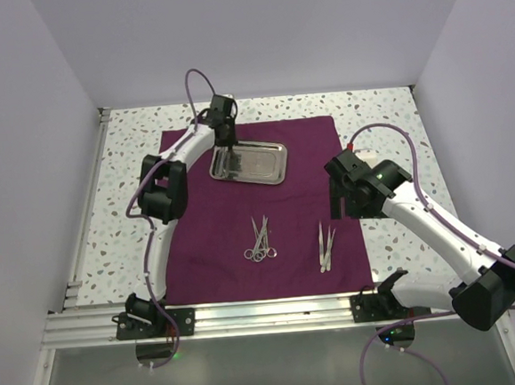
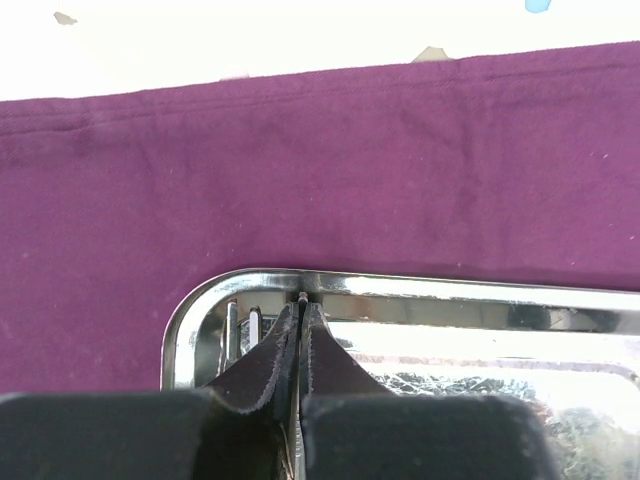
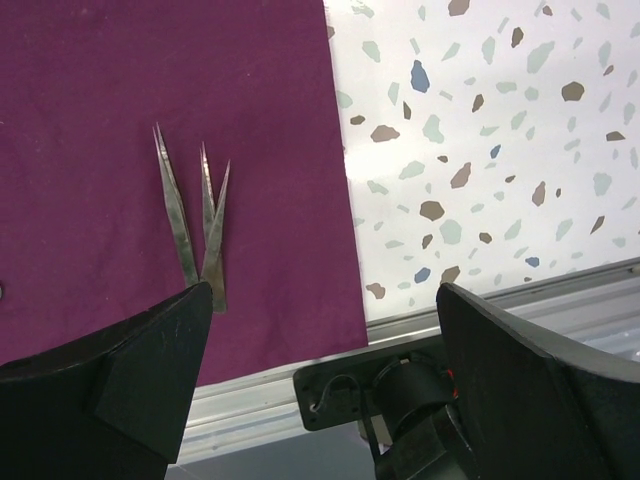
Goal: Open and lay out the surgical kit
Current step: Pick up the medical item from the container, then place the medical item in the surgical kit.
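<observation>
The dark purple cloth [image 1: 217, 240] [image 2: 320, 170] [image 3: 100, 80] lies spread flat on the table. The shiny steel tray [image 1: 274, 175] [image 2: 450, 287] rests on its far part. My left gripper [image 1: 227, 148] [image 2: 301, 305] reaches into the tray's back-left corner, shut, with a thin metal tip pinched between its fingertips. Two more slim bright shafts [image 2: 242, 330] show just left of the fingers. Ring-handled scissors [image 1: 260, 241] lie mid-cloth, tweezers [image 1: 326, 245] [image 3: 195, 215] to their right. My right gripper [image 1: 337, 209] [image 3: 325, 290] hangs open above the cloth's right edge, holding nothing.
An aluminium rail [image 1: 267, 312] [image 3: 280, 385] runs along the near table edge, carrying the right arm's base mount [image 3: 400, 390]. Speckled tabletop [image 1: 386, 120] [image 3: 480, 150] surrounds the cloth. White walls close in the left, right and back.
</observation>
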